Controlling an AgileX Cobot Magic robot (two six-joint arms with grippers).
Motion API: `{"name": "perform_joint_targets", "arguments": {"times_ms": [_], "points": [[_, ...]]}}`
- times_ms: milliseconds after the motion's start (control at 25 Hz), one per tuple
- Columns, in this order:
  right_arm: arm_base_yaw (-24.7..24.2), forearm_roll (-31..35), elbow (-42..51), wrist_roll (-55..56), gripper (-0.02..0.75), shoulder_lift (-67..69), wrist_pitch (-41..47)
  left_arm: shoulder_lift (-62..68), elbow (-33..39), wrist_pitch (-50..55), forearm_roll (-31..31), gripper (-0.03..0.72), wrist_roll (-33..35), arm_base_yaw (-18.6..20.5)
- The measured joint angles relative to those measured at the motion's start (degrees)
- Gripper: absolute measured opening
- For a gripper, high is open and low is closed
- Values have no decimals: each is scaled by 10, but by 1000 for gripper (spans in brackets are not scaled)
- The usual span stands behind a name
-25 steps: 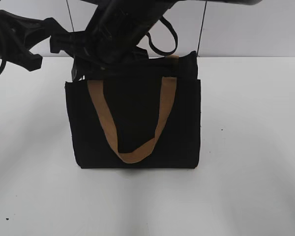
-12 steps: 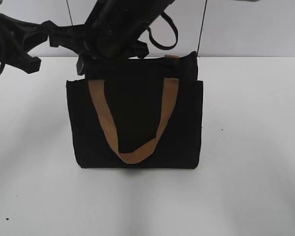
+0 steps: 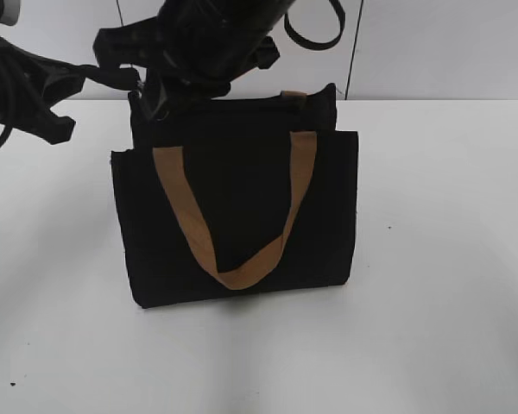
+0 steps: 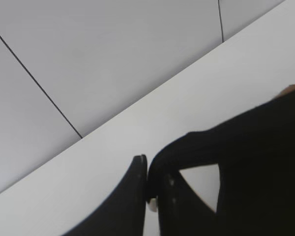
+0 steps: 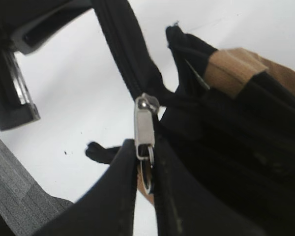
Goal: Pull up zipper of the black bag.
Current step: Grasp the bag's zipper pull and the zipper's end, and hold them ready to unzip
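The black bag point(image 3: 233, 216) stands upright on the white table, with a tan handle point(image 3: 242, 276) hanging down its front. My left gripper point(image 3: 125, 79) is at the bag's top left corner. In the left wrist view it point(image 4: 151, 184) is shut on a fold of the bag's black fabric point(image 4: 265, 162). My right gripper point(image 3: 168, 86) reaches across to the same end of the bag's top. In the right wrist view it point(image 5: 145, 169) is shut on the silvery pull tab point(image 5: 143, 130) of the zipper point(image 5: 120, 44). The dark zip line runs away from the slider.
The white table point(image 3: 449, 259) spreads around the bag on all sides. A pale wall with dark seams point(image 3: 354, 52) stands behind it. A black cable loop point(image 3: 315, 30) hangs from the right arm above the bag. A second tan strap point(image 5: 231, 69) lies by the bag's top.
The right arm has risen a little and its cable loop has swung up and right. The bag's top left corner has dipped, and the bag has tilted slightly.
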Motion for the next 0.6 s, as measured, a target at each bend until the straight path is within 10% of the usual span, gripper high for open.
{"name": "perform_joint_targets", "arguments": {"times_ms": [600], "points": [[-110,-10,0,-91,-13,-10,95,-4,-1,167,-99,34,0,7]]}}
